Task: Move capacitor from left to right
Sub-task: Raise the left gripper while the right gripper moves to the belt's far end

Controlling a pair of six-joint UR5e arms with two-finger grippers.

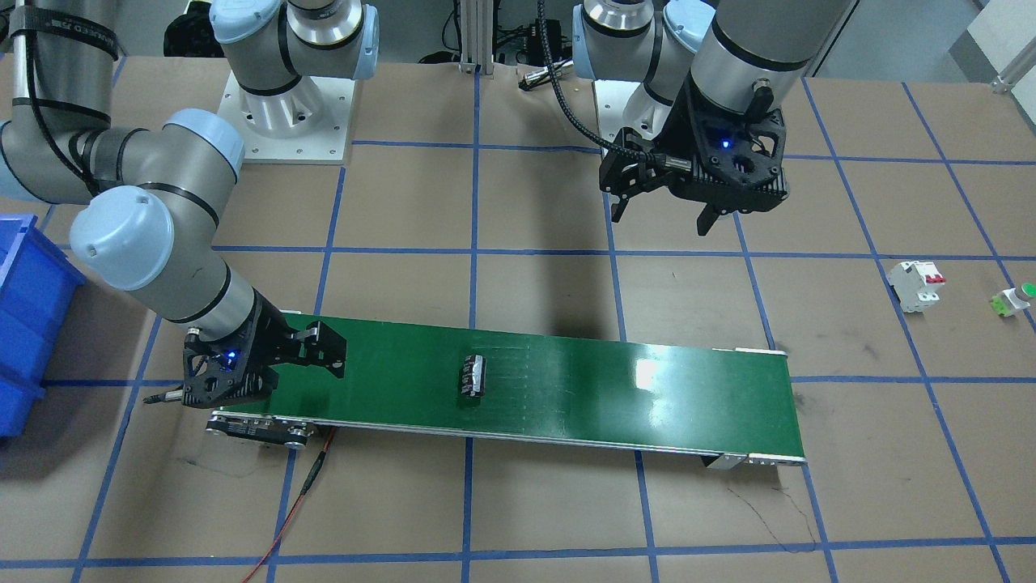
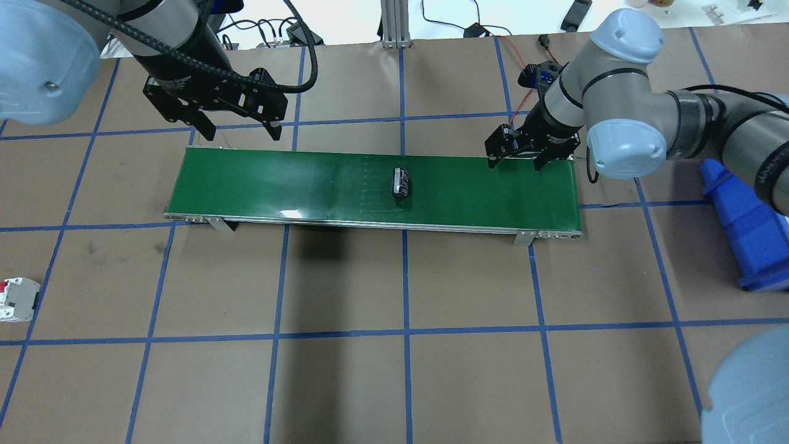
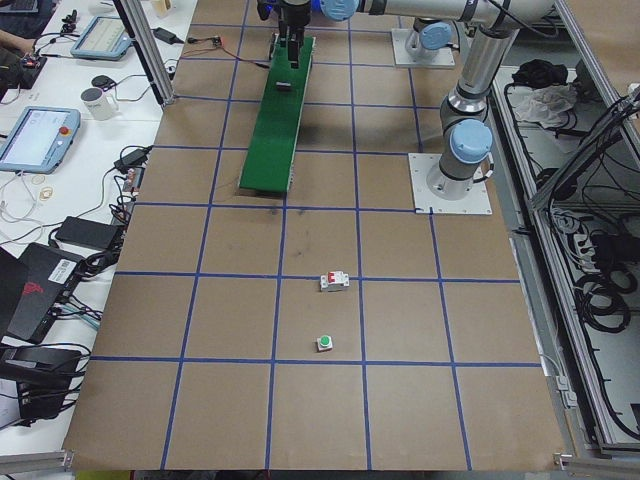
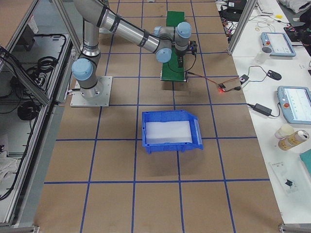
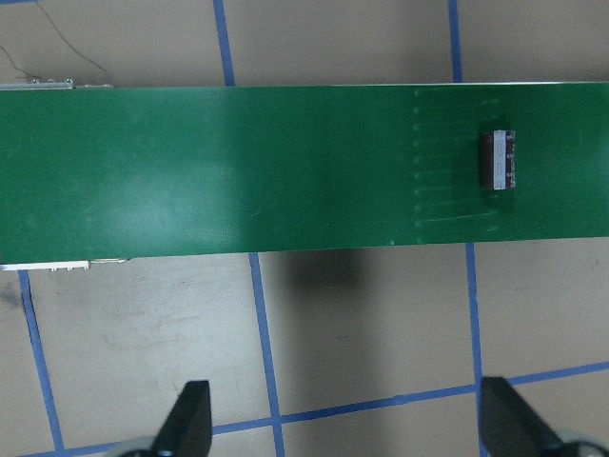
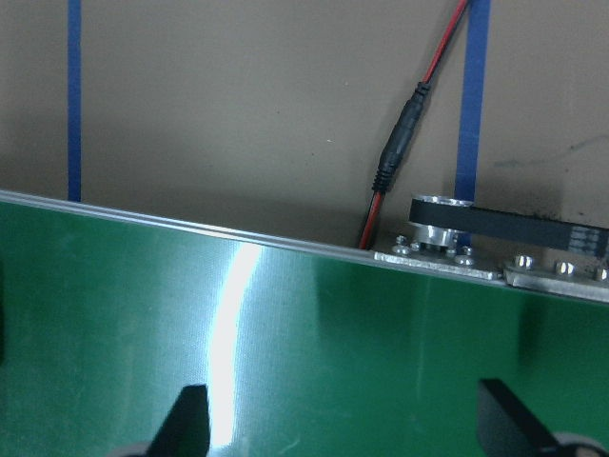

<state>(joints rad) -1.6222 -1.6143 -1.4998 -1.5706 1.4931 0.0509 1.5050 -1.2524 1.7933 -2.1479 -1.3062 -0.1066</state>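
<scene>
Midway on the belt the capacitor lies crosswise, nearer the right arm, jaws wide over the belt's end, than the left arm, jaws also wide.

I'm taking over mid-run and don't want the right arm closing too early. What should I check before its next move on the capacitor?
1. Capacitor lying on the belt, about mid-length: ok.
2. Right gripper open and empty, low over the belt's right end: ok.
3. Capacitor between the right fingers: not ok; it lies apart from them, toward the belt's middle.
4. Left gripper open and away from the capacitor: ok.
5. Belt running: cannot tell.
</scene>
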